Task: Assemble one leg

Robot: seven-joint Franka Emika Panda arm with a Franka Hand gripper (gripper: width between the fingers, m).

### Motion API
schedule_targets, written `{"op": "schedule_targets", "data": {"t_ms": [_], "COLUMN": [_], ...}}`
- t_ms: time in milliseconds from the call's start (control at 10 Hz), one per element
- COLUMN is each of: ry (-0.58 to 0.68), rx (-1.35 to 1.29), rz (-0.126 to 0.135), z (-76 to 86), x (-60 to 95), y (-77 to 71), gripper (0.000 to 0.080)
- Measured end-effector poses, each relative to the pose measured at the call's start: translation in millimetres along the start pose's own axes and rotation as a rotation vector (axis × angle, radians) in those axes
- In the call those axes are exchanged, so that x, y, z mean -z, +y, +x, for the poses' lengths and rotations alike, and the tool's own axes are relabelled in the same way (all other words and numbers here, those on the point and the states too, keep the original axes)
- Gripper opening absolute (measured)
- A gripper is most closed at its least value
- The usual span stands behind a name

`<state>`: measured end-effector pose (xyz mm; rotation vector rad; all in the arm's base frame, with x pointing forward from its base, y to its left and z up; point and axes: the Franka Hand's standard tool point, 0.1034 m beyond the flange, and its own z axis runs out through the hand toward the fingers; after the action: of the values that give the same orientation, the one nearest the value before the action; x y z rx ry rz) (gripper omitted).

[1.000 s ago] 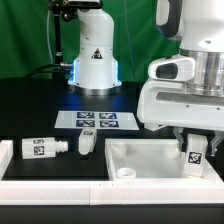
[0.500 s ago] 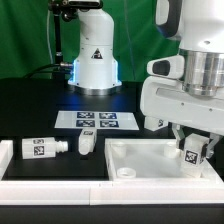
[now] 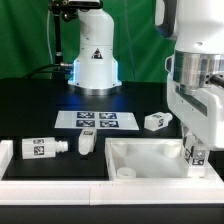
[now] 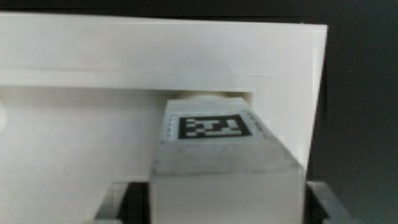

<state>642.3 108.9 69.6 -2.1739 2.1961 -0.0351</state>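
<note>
We hold the leg clamped in our gripper, its long axis upright, directly over the white panel's near corner on the exterior view's right.

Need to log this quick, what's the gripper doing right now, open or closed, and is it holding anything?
Gripper: closed on a leg, held upright over the white panel.

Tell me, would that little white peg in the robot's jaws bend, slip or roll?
The peg looks like hard plastic, so it is probably stiff. It seems small and likely light. Its flat tagged face suggests it would rest rather than roll, though smooth sides might slip.
</note>
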Motion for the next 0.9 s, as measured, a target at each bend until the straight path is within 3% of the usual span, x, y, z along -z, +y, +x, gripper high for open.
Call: {"op": "schedule_targets", "data": {"t_ms": [300, 400, 500, 700, 900], "ry": [0.015, 0.016, 0.020, 0.016, 0.020], "rx": [-0.027, -0.002, 0.236, 0.563, 0.638], "rz": [0.008, 0.008, 0.008, 0.001, 0.010], "z": [0.1, -0.6, -4.2, -15.5, -17.4], "x": [0.1, -0.1, 0.5, -3.2, -5.0], "y": [0.4, 0.6, 0.0, 3.0, 5.3], "gripper": [0.0287, 0.0458, 0.0581, 0.0628, 0.0645]}}
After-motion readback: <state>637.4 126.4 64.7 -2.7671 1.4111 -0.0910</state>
